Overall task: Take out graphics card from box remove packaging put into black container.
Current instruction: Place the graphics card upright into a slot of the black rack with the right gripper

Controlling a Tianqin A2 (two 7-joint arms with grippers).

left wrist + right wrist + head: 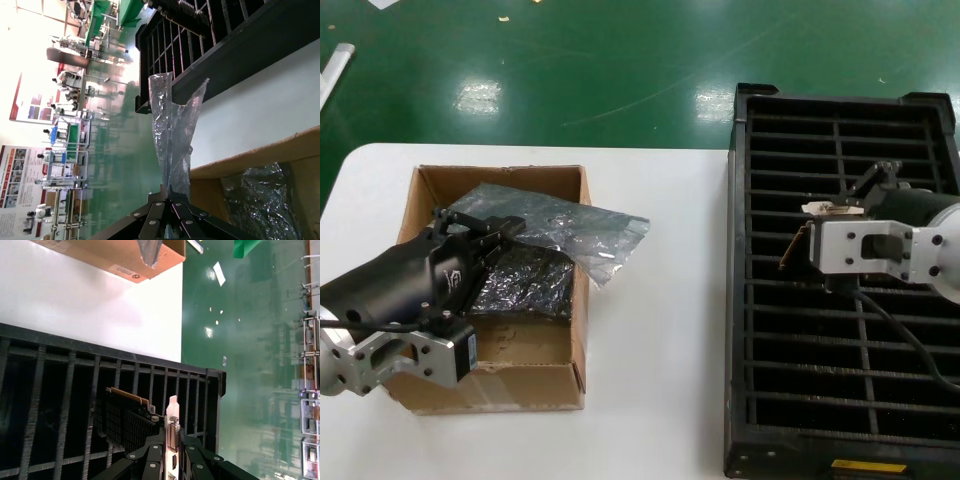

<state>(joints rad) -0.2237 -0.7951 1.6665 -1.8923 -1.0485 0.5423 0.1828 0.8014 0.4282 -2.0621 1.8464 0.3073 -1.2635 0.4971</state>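
My left gripper (505, 232) hovers over the brown box (582, 330), shut on one end of the smoky translucent packaging (575, 228). The film trails over the box's right wall. In the left wrist view the packaging (172, 130) hangs from my pinched gripper (167, 190). Over the black container (740, 300), my right gripper (855, 200) is shut on the graphics card (820, 209). The right wrist view shows the card (127, 420) held by its silvery bracket (173, 412) between my gripper's (172, 432) fingers, above the container's dividers (50, 370).
Glossy dark film bundles (525, 285) lie inside the box. The white table (660, 330) separates box and container. A yellow label (868, 466) marks the container's near wall. Green floor (620, 70) lies beyond the table's far edge.
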